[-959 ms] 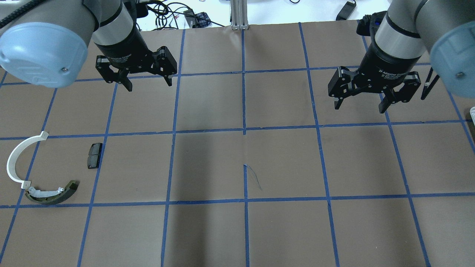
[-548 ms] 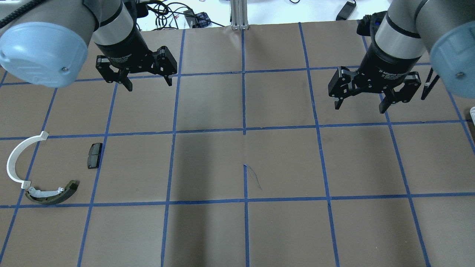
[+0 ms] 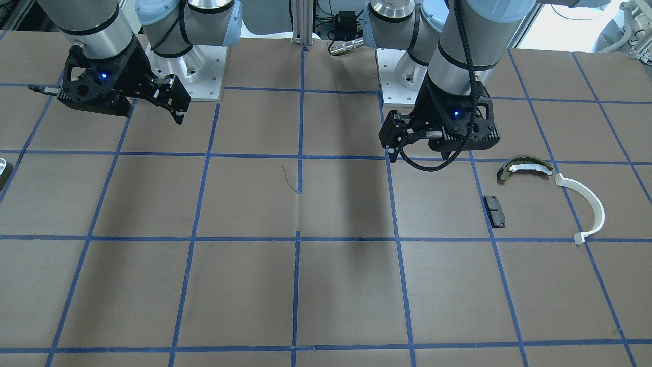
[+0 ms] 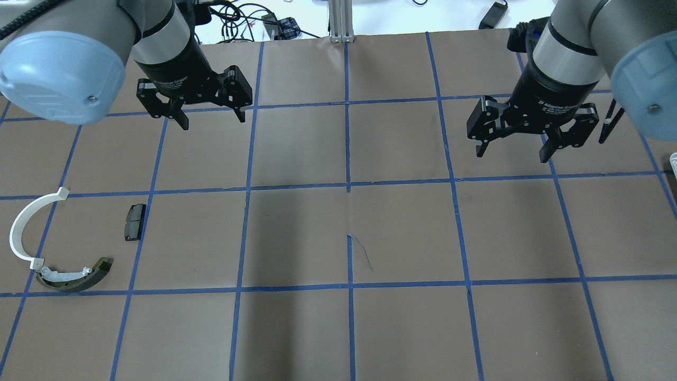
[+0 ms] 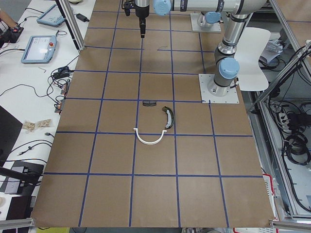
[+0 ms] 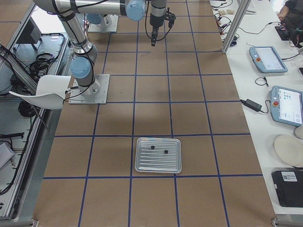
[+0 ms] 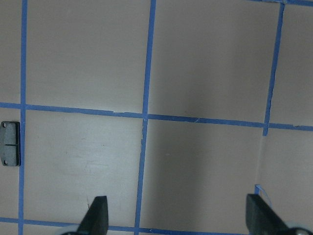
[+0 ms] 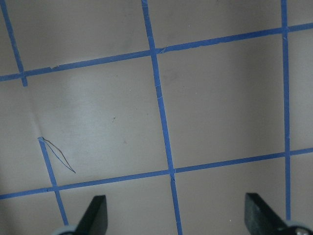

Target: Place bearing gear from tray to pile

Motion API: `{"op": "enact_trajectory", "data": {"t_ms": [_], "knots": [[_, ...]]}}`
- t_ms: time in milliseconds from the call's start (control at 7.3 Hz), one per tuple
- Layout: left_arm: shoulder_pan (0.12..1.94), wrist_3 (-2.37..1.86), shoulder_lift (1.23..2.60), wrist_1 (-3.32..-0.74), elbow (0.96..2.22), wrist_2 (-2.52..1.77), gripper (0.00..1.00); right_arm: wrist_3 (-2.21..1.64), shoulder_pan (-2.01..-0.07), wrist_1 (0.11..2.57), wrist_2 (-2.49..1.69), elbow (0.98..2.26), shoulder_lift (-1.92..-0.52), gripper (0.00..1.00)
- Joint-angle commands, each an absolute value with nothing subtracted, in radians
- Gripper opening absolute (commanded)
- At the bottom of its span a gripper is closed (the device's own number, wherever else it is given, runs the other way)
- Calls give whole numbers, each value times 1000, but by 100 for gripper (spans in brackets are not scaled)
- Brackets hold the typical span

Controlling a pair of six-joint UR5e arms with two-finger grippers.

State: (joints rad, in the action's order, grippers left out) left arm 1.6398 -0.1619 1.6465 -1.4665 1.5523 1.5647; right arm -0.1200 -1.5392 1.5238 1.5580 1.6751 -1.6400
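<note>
The pile lies at the table's left in the overhead view: an olive-and-white brake shoe (image 4: 74,276), a white semicircular strip (image 4: 24,227) and a black pad (image 4: 135,222). The pad also shows in the left wrist view (image 7: 10,150). A metal tray (image 6: 142,166) shows in the exterior right view with two small dark round parts (image 6: 152,148) in it; I cannot tell which is the bearing gear. My left gripper (image 4: 213,121) is open and empty, high over the far left. My right gripper (image 4: 511,156) is open and empty over the far right, away from the tray.
Brown paper with a blue tape grid covers the table (image 4: 349,317). A loose tape end (image 4: 362,254) lies near the middle. Cables and an aluminium post (image 4: 341,21) stand beyond the far edge. The arm bases (image 3: 193,76) are bolted on the robot's side.
My right gripper has not moved. My left gripper and the pile have not moved.
</note>
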Motion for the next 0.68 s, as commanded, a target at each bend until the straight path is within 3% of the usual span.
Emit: {"op": "enact_trajectory", "data": {"t_ms": [0, 548], "knots": [[1640, -163, 1647, -1466, 1552, 1566, 100, -121, -1529, 1523, 1560, 1675, -1634, 100], [1640, -163, 1646, -1466, 1555, 1566, 100, 71, -1171, 1543, 1588, 1672, -1614, 100]]}}
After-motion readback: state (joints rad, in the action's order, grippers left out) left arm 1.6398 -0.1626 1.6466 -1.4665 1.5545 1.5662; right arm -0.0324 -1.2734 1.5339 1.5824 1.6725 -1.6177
